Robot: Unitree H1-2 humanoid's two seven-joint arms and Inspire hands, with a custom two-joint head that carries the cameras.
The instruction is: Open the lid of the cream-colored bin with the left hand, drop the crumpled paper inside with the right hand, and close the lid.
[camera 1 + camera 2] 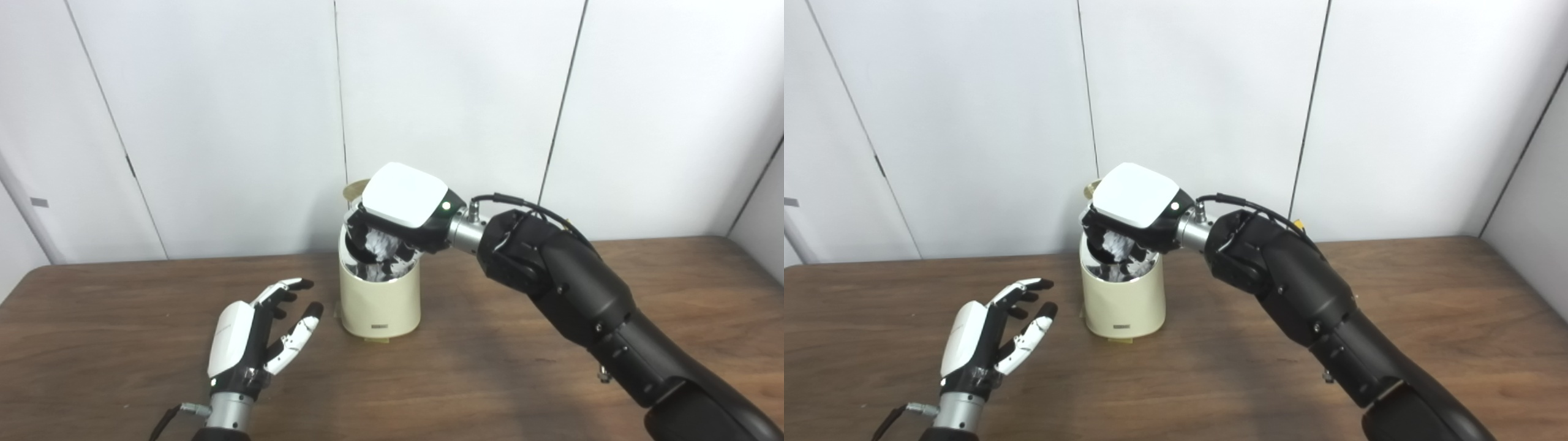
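The cream-colored bin [380, 303] stands upright on the table, mid-scene. Its lid [354, 188] is tipped up behind the rim, only its edge showing past my right hand. My right hand [398, 214] hangs over the bin's mouth, palm down, with its fingers curled down into the opening. White crumpled paper [381, 246] shows between those fingers at the level of the rim, and the hand is shut on it. My left hand [257, 331] hovers open to the left of the bin, fingers spread and apart from it, holding nothing.
The brown wooden table [490, 373] runs across the whole lower picture. White wall panels [459, 92] close off the back just behind the bin. My right forearm [582, 306] crosses the table's right half.
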